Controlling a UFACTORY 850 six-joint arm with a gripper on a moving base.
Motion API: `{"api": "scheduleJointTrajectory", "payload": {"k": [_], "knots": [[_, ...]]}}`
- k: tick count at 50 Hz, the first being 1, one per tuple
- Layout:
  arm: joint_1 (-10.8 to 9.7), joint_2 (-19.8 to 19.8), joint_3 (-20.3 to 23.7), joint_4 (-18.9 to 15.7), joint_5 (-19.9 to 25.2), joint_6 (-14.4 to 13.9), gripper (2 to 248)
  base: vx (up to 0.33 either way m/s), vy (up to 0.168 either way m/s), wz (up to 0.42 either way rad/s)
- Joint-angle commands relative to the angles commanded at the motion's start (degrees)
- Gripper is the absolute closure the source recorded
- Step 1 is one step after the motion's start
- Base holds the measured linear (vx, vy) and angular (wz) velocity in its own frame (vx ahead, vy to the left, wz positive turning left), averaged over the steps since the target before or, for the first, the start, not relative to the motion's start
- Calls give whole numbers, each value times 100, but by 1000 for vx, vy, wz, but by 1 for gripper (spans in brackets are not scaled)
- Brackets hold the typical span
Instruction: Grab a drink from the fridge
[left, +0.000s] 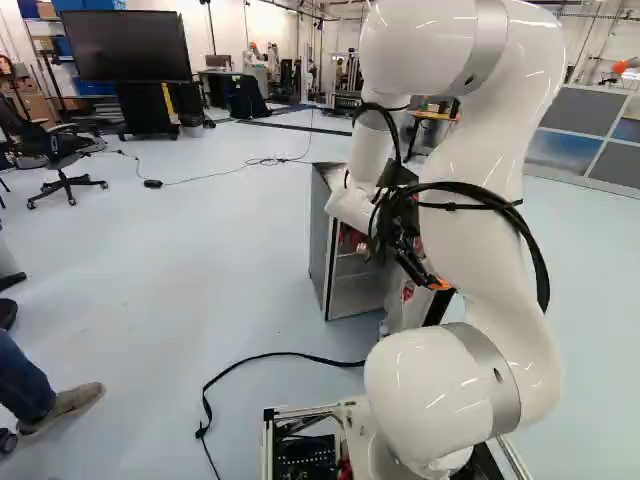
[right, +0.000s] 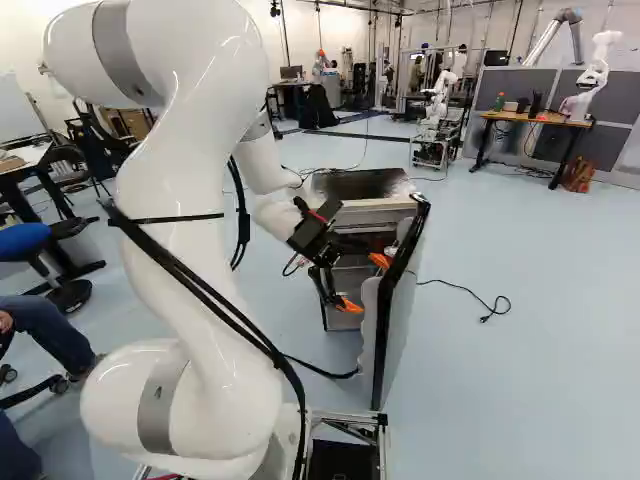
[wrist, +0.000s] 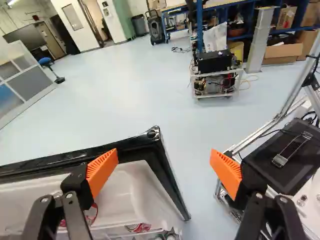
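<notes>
Red and silver drinks (wrist: 139, 228) (mostly hidden) sit inside the open white door with black edges (wrist: 132, 187) – the black gripper with orange pads (right: 365, 283) is wide open near it – on the boxy gray fridge (left: 355, 296).

In the left base view, the arm (left: 480, 225) hides most of the fridge door (wrist: 132, 185), and its upper bend is cut off above. In the right base view, the gripper (right: 366, 283) and door mask part of the fridge's (right: 362, 184) inside. In the wrist view, the red-marked items (wrist: 138, 228) in the door are too cut off to identify.
</notes>
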Motion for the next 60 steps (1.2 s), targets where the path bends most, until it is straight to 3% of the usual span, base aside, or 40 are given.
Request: {"api": "scheduleJointTrajectory", "payload": {"k": [60], "knots": [[-2204, -455, -1084, -98, -253, 0, 3, 0, 0, 0]]}}
